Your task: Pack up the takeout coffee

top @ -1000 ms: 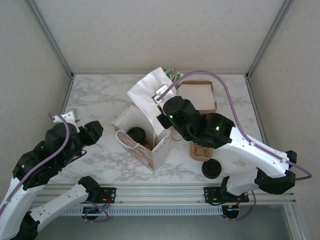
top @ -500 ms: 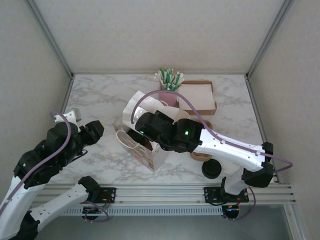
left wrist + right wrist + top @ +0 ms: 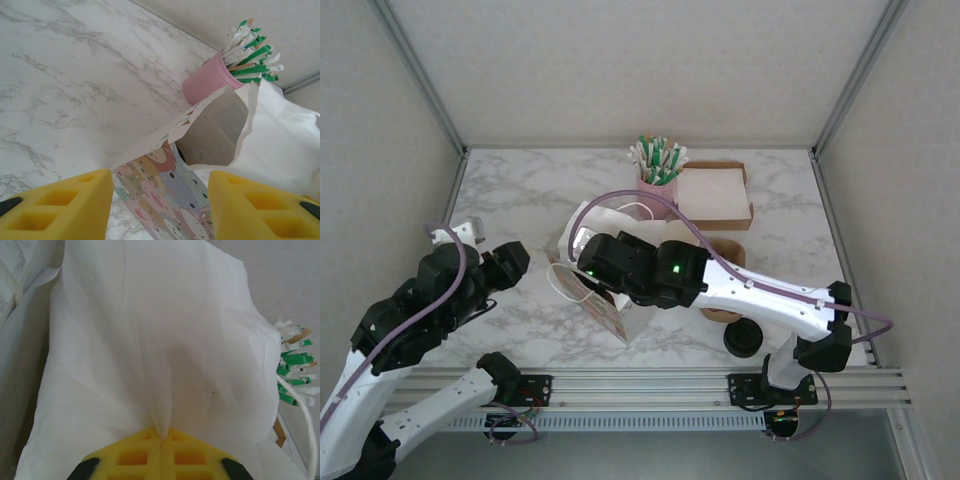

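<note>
Right gripper (image 3: 161, 432) pressed together, pinching white paper sheet (image 3: 150, 340) above open mouth of patterned paper bag (image 3: 612, 316). Left gripper (image 3: 160, 200) spread, holding nothing, near bag's left side. Coffee cup hidden; place could not be told. Pink cup (image 3: 207, 82) of green-tipped sticks stood behind bag.

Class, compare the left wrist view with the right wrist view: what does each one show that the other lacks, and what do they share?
Left wrist view: the pink cup, the marble table and the bag with its cartoon print. Right wrist view: the right gripper shut on a fold of the white napkin, and the bag's cord handle. Shared: the white napkin and the green-and-white sticks.
</note>
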